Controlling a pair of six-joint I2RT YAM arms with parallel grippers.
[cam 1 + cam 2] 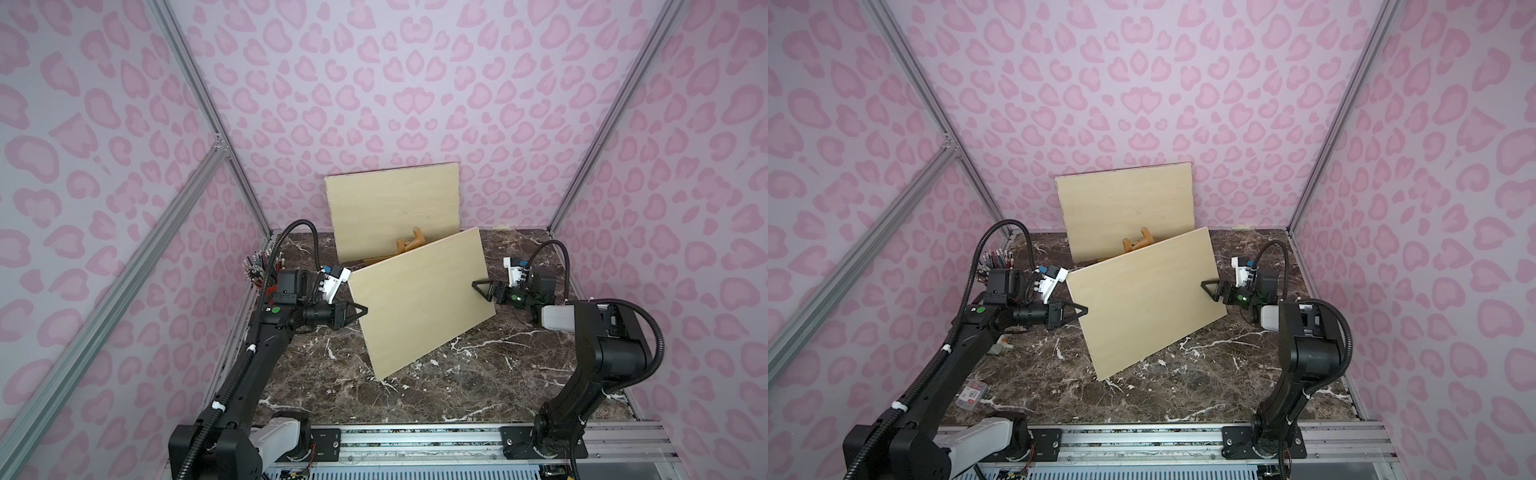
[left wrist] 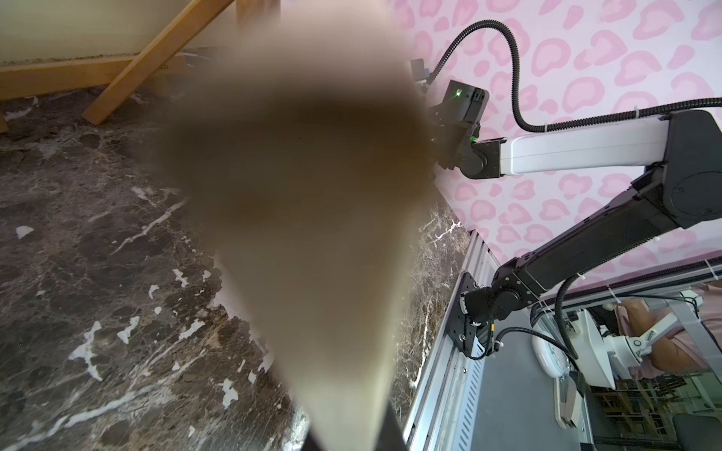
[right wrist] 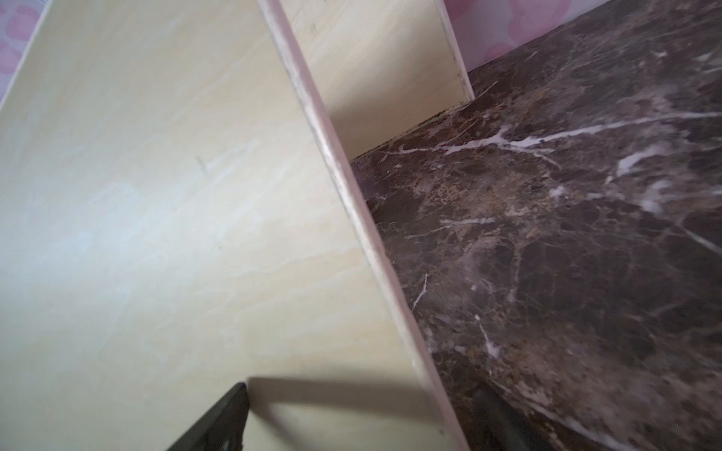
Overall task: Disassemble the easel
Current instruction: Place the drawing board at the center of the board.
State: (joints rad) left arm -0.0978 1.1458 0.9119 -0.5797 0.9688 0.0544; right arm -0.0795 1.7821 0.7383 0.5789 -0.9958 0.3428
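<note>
marble tabletop, arms stretched inward, left end effector pinching board, right end effector spread

A pale plywood front board stands tilted at the centre of the surface, lowest corner toward 6 o'clock. At 12 o'clock a second board leans nearly upright. An orange-brown wooden easel frame shows between them.

This looks like a robot lab booth. Pink spotted walls hang on metal bars. Two robot arms stand on a metal rail by a stone table.
</note>
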